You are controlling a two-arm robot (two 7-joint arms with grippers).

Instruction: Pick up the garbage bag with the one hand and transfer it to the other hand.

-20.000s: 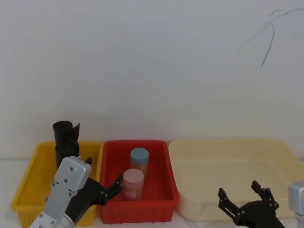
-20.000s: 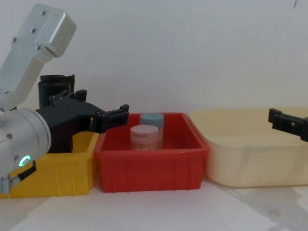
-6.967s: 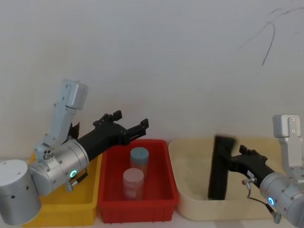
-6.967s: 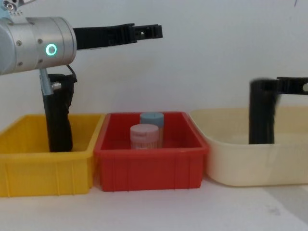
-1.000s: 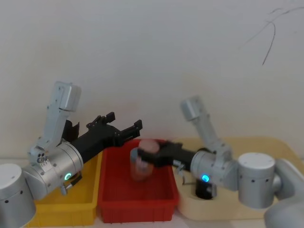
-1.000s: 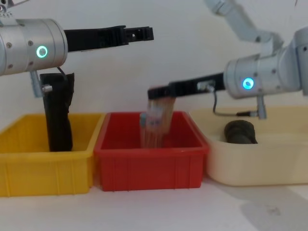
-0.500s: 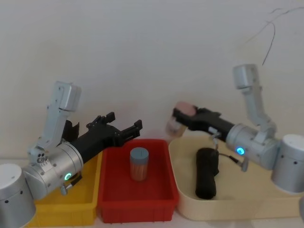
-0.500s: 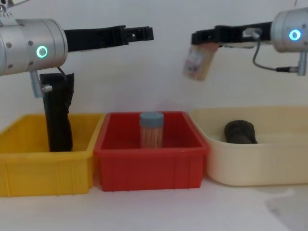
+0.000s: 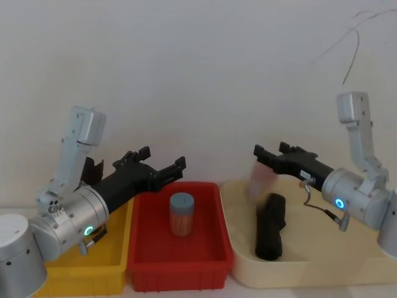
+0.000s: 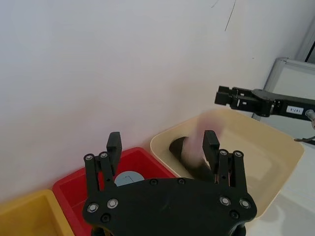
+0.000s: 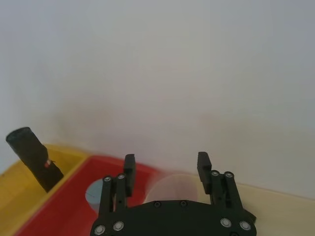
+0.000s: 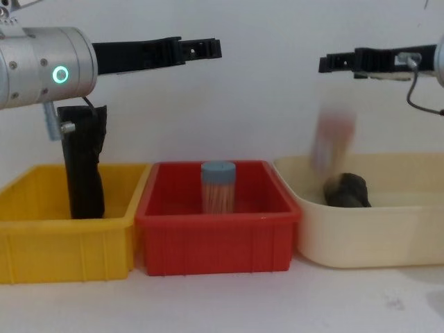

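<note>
White wall behind, 3 bins in a row: yellow bin, red bin, cream tub.

Garbage bag lies in tub at 3 o'clock.

Vs 0.5 s ago: pink jar left right gripper, blurred above tub; jaws apart, empty.

Left gripper unchanged, jaws apart.

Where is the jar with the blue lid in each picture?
Head view: the blue-lidded jar stands upright in the red bin, left of centre.
Chest view: mid-picture, rising above the bin's front wall.
Left wrist view: its lid peeks out beyond the left gripper.
Right wrist view: its lid shows beside the right gripper.
Shared landmark: the red bin.
</note>
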